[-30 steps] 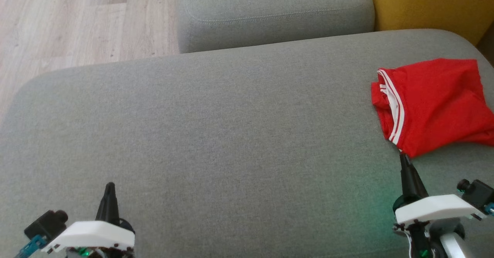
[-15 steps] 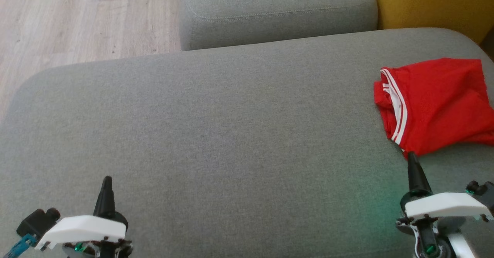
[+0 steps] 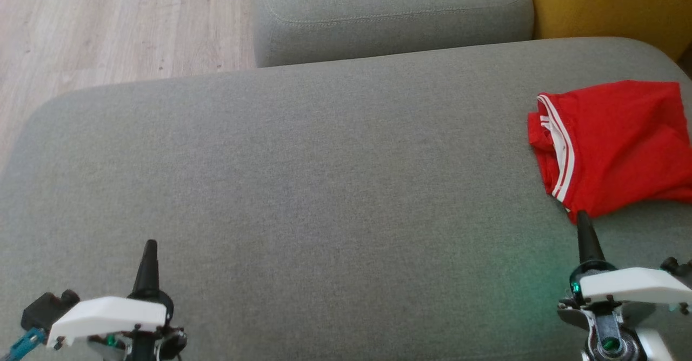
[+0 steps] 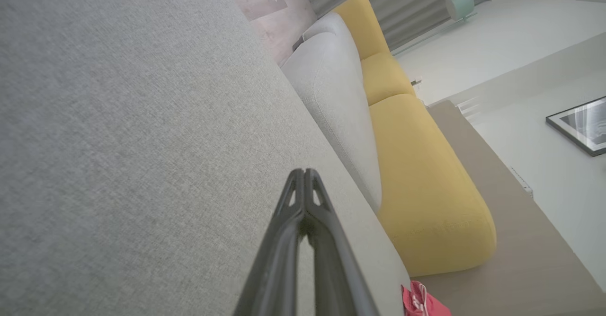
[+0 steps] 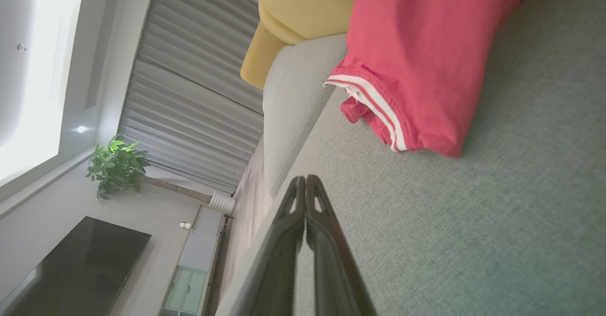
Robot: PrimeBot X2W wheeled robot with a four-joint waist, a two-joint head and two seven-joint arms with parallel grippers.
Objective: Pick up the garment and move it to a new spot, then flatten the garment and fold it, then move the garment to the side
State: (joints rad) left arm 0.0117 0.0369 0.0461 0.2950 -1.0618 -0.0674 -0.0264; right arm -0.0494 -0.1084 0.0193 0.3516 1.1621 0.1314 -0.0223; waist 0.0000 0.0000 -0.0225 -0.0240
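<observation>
Camera shifted slightly | left tool [image 3: 151, 245], right tool [image 3: 582, 218] closed | red garment [image 3: 621, 145] on sofa [image 3: 324, 188]

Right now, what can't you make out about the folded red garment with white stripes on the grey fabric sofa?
- Red garment with white stripes: right side cut off by the head view's right edge.
- Its far end: cut off by the right wrist view's top edge.
- Its kind, shirt or shorts: hidden by its own folds.
</observation>
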